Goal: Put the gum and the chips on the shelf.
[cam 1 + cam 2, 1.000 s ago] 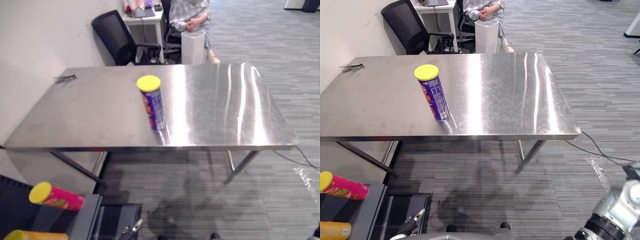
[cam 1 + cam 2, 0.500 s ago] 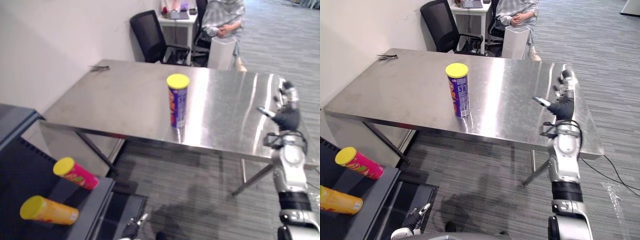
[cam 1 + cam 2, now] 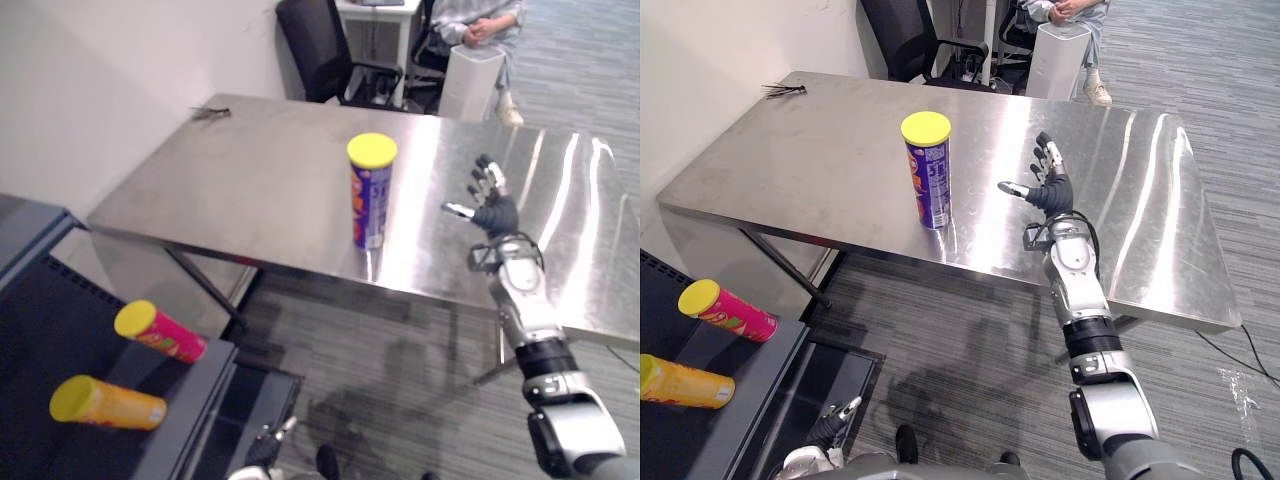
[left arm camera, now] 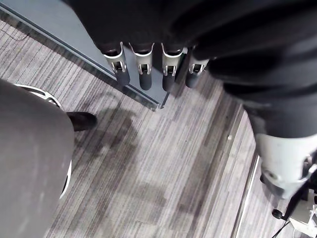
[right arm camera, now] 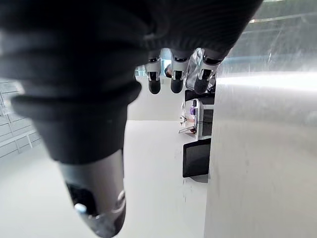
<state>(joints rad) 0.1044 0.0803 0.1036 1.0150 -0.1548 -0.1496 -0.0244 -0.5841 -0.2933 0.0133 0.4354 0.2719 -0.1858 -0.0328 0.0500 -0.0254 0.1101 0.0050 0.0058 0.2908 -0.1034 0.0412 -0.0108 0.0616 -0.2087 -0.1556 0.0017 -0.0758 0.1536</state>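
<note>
Silver-grey right arm (image 3: pixel 1081 310), dark ribbed wrist cover (image 5: pixel 74 74), silver dark-tipped fingers (image 3: pixel 1051 158) on right hand (image 3: pixel 1047 193)

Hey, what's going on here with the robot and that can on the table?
A purple chips can stands upright on the steel table; the robot's right hand is held out open beside it, not touching it. The left hand hangs open near the floor. A pink can and an orange can stand on the shelf to the robot's left.

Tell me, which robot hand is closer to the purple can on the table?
Right. The right hand hovers open over the table beside the purple can; the left hand hangs low near the floor, well away from it.
</note>
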